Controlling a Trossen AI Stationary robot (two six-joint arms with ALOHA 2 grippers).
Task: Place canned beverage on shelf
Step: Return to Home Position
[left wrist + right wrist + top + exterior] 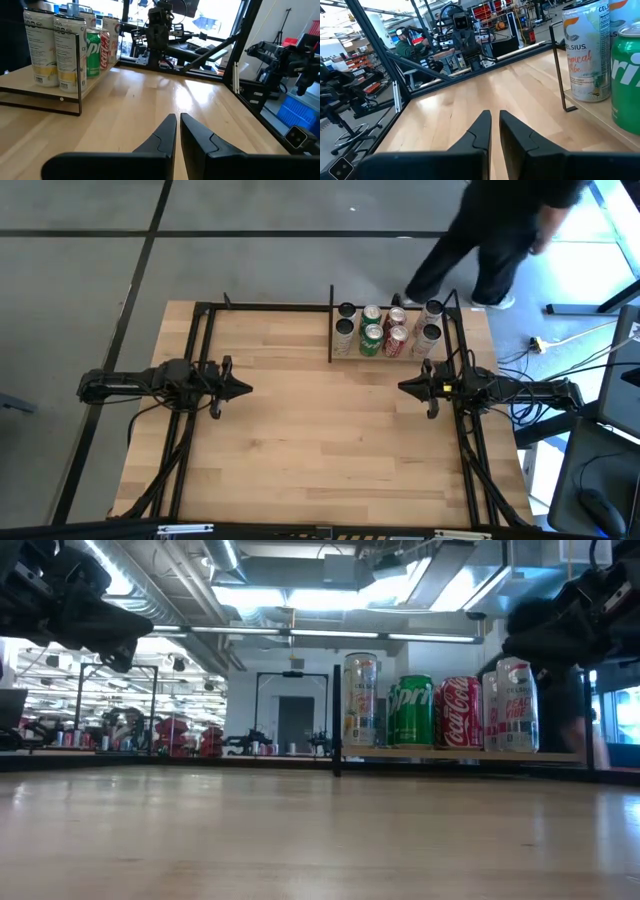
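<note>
Looks like the stocking job is basically done: eight cans stand upright in two rows of four on the shelf, up at about 1 o'clock on the table, lined up by kind so each column matches. The left gripper sits at 9 o'clock and the right gripper at 3 o'clock. Both claws are pinched together on nothing and face each other, well clear of the cans, probably so nothing gets knocked. A person is walking past beyond the shelf.
</note>
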